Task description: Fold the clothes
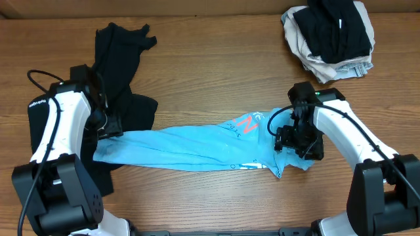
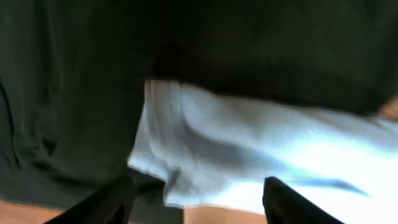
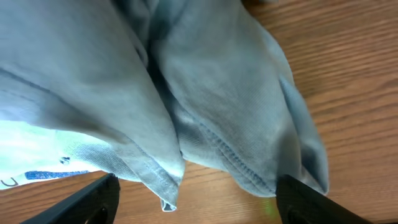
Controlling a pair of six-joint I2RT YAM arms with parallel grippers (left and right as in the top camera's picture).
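The light-blue T-shirt [image 1: 190,147] is laid as a long band across the middle of the table, its left end lapping the black garment [image 1: 121,59], presumably to ready a crosswise fold. One end is attended by each low, inward-bent arm. The left gripper [image 2: 196,202] and right gripper [image 3: 199,199] are both seen spread wide, with nothing clamped.

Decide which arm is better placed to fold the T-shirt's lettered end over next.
Probably the right: its open fingers hover at the T-shirt's lettered end; the left fingers sit at the far end, by the black garment.
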